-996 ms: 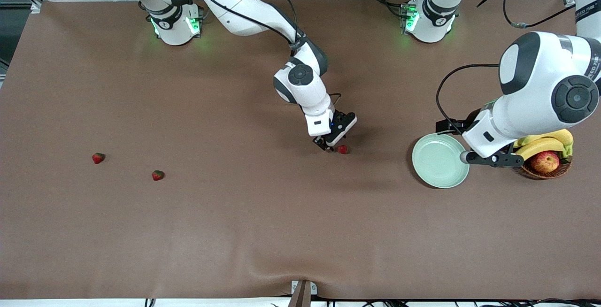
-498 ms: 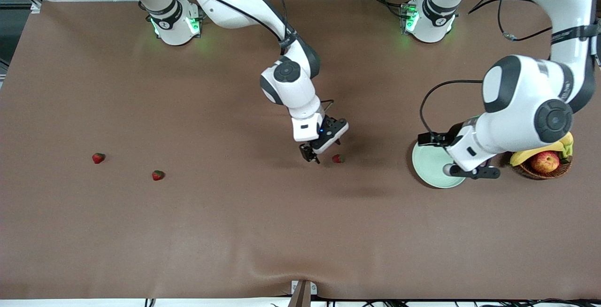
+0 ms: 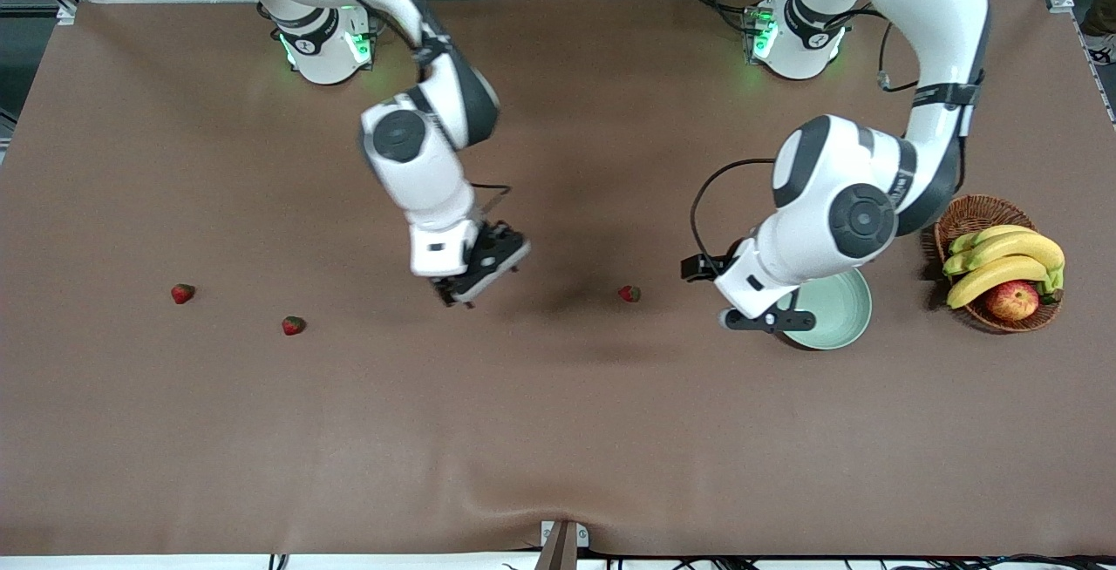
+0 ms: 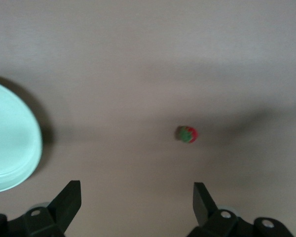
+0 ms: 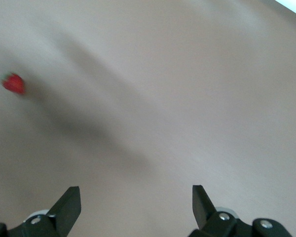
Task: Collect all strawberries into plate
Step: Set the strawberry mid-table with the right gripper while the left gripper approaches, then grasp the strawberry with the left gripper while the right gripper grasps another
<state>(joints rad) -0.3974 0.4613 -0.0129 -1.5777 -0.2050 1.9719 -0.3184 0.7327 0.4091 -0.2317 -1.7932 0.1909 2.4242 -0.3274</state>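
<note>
Two white arms (image 3: 436, 160) with dark grey joint caps (image 3: 861, 220), green lights glowing at both bases (image 3: 327, 43), black cables looped along the links, black finger tips (image 4: 69, 197) with silver screws noted, grippers (image 3: 466, 287) black.

Even overhead light, blurred wrist views
</note>
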